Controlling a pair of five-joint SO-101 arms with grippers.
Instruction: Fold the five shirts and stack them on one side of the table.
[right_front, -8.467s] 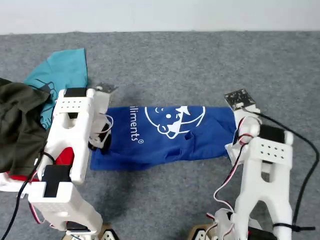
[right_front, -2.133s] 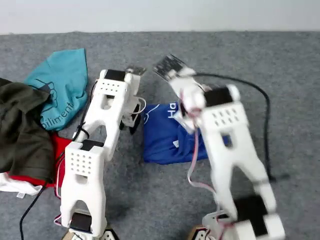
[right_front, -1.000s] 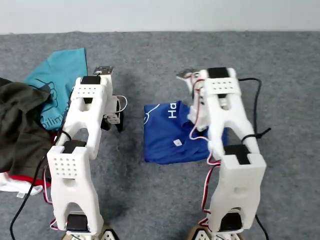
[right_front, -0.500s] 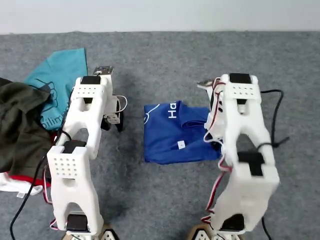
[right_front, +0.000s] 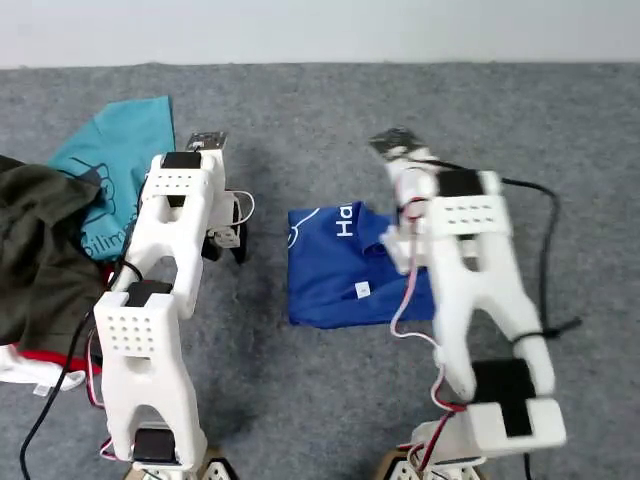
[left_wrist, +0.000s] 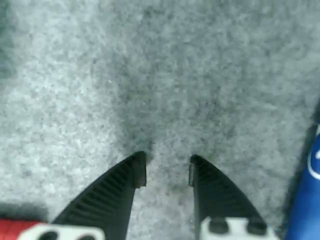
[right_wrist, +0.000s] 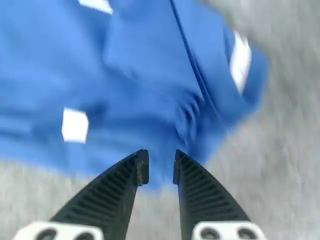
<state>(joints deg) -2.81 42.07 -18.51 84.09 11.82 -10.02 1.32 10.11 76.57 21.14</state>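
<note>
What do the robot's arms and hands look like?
The left arm and right arm have white plastic shells with hole grids, black motor blocks, and loose black, white and red cables. The left hand and right hand have black ribbed tapering fingers.

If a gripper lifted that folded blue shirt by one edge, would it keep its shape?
Probably not. The blue shirt shows soft creases and loose layers, so it would likely droop and unfold. Pushed across the fuzzy mat, it may bunch up.
</note>
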